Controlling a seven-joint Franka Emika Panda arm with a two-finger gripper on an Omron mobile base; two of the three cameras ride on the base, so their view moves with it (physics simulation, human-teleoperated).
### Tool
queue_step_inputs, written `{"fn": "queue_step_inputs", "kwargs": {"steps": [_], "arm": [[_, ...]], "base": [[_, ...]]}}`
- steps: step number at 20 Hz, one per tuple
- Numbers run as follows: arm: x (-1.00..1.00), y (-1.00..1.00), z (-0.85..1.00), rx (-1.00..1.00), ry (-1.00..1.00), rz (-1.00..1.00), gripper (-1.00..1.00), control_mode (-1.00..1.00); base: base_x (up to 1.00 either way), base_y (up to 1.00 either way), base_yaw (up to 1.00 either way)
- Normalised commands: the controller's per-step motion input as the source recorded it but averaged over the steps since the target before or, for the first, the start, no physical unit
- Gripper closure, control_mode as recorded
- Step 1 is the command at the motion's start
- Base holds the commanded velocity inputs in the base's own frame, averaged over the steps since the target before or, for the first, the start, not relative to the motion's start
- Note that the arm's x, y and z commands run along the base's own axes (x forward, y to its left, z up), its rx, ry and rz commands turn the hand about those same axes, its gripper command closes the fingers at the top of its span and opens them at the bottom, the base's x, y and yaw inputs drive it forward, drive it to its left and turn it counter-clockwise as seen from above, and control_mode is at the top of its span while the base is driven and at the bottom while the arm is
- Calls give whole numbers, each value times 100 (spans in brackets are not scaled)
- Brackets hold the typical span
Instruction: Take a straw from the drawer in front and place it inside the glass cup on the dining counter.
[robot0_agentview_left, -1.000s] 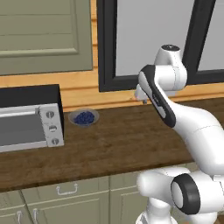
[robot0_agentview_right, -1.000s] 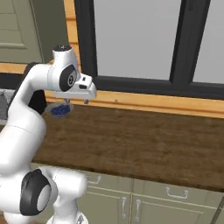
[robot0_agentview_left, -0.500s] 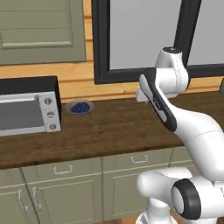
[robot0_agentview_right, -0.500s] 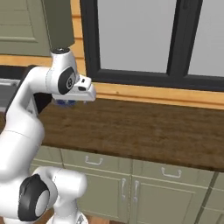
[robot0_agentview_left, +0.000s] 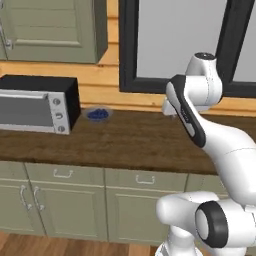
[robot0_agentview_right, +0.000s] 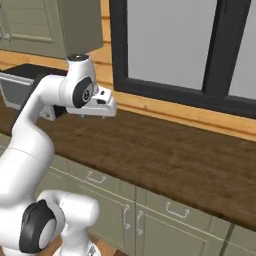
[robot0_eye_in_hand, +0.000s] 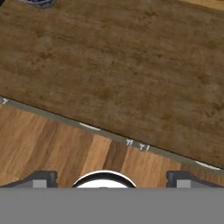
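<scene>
Tool (robot0_agentview_right: 102, 106) held high over the bench (robot0_agentview_right: 165, 155), upper left of the right base frame; tips set wide apart at the bottom corners of the hand view, nothing between them. Under the bench edge in the left base frame: shallow drawer fronts side by side, doors below them; the drawer (robot0_agentview_left: 143, 179) near centre, shut. It lies below and nearer the base than the tool. Straw presumably inside. Next move, by my reckoning: keep turning the base left, tool still high.
</scene>
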Motion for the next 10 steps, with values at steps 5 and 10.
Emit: {"fn": "queue_step_inputs", "kwargs": {"steps": [5,10], "arm": [[0,0,0,0,0,0,-100,100],[0,0,0,0,0,0,-100,100]], "base": [[5,-72,66],[0,-81,59]]}}
